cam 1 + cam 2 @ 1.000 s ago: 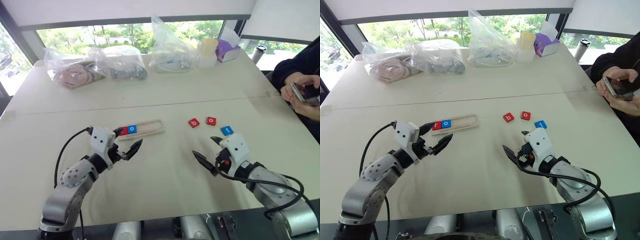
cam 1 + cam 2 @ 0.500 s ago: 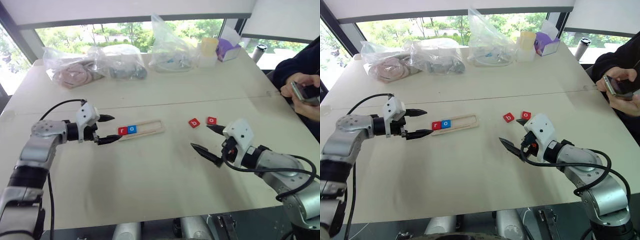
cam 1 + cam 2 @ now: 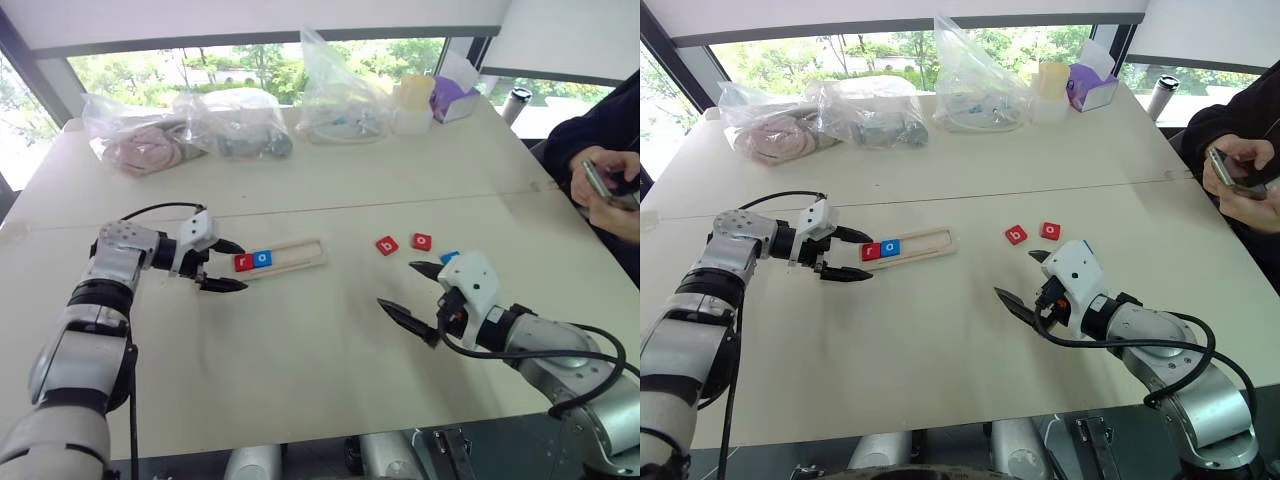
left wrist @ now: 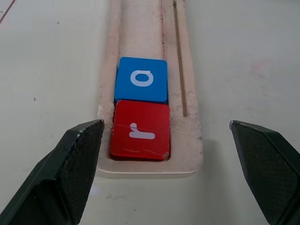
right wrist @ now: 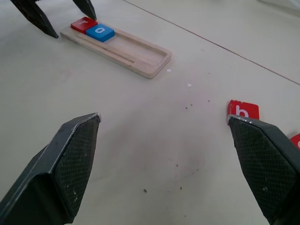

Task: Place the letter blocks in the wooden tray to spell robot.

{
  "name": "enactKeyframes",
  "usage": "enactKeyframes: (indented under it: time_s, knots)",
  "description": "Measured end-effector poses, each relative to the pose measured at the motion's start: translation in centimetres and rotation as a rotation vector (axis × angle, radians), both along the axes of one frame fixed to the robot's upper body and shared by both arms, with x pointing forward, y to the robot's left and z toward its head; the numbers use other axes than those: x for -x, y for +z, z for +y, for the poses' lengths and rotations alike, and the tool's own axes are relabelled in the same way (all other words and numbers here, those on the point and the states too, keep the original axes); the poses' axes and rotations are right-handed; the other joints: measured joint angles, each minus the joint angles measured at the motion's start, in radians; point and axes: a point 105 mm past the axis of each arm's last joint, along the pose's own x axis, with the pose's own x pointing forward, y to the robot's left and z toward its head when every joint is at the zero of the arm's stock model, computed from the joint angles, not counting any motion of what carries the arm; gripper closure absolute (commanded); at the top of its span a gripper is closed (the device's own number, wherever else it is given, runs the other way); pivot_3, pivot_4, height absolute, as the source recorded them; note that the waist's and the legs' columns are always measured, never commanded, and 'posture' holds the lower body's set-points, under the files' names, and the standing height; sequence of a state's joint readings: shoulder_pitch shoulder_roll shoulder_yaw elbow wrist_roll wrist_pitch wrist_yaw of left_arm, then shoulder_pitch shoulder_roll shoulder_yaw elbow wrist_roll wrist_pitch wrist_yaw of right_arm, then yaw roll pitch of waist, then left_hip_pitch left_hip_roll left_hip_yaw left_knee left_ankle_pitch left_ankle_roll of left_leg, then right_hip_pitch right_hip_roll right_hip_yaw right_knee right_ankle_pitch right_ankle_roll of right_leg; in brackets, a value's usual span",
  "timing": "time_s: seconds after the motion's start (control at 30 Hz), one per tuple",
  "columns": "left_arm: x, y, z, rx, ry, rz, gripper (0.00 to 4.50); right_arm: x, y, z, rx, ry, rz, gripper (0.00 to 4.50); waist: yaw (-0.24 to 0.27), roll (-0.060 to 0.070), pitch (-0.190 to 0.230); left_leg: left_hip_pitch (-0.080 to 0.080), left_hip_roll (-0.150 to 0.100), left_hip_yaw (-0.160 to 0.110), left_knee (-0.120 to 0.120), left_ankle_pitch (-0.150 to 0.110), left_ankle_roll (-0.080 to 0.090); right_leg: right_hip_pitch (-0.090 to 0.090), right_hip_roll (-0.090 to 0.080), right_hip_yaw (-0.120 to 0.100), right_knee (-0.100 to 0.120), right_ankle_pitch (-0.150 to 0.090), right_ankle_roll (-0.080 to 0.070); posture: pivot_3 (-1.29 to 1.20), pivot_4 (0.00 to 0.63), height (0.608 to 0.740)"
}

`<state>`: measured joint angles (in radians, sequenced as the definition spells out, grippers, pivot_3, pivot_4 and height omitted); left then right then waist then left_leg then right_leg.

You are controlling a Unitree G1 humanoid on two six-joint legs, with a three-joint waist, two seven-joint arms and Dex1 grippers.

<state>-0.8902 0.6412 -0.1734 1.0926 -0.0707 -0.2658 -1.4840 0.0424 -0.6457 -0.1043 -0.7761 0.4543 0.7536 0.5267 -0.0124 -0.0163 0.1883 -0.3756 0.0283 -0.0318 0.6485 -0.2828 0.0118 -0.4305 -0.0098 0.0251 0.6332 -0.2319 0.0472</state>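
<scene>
Left wrist view puts my left gripper spread wide at the wooden tray end — closing carelessly could nudge r and o out of line.

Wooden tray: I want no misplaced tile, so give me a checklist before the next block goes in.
1. Red r at the wooden tray end: ok.
2. Blue o touching r: ok.
3. Slot past the o free: ok.
4. Red b free on the table: ok.
5. Right gripper open, empty: ok.
6. Left gripper open at the tray's end, holding nothing: ok.
</scene>
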Motion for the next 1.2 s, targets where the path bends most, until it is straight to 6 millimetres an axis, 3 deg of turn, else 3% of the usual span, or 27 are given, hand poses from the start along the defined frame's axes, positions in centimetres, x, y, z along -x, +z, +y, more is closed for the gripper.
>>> enactKeyframes:
  time_s: [0.97,1.13,1.2]
  knots:
    - [-0.4,-1.4,0.7,-0.023,0.065,-0.103,0.00,0.0,0.0,0.2,0.001,-0.016,0.006,0.04,-0.001,0.001,-0.004,0.004,0.000,0.000,0.001,0.000,0.000,0.002,0.000,0.000,0.005,0.000,0.001,0.00,0.150,0.740]
    - [-0.1,-1.8,0.7,-0.025,0.064,-0.066,1.38,-0.1,0.2,0.3,0.003,-0.011,0.000,0.00,-0.002,0.001,-0.007,0.005,0.000,0.000,0.001,0.000,0.000,0.002,0.000,0.000,0.006,0.000,0.001,0.00,0.150,0.740]
    - [-0.1,-1.9,0.7,-0.026,0.063,-0.051,1.38,-0.1,0.1,0.4,0.005,-0.007,0.005,0.00,-0.002,0.001,-0.009,0.005,0.000,0.000,0.001,0.000,0.000,0.002,0.000,0.000,0.007,0.000,0.001,0.00,0.150,0.740]
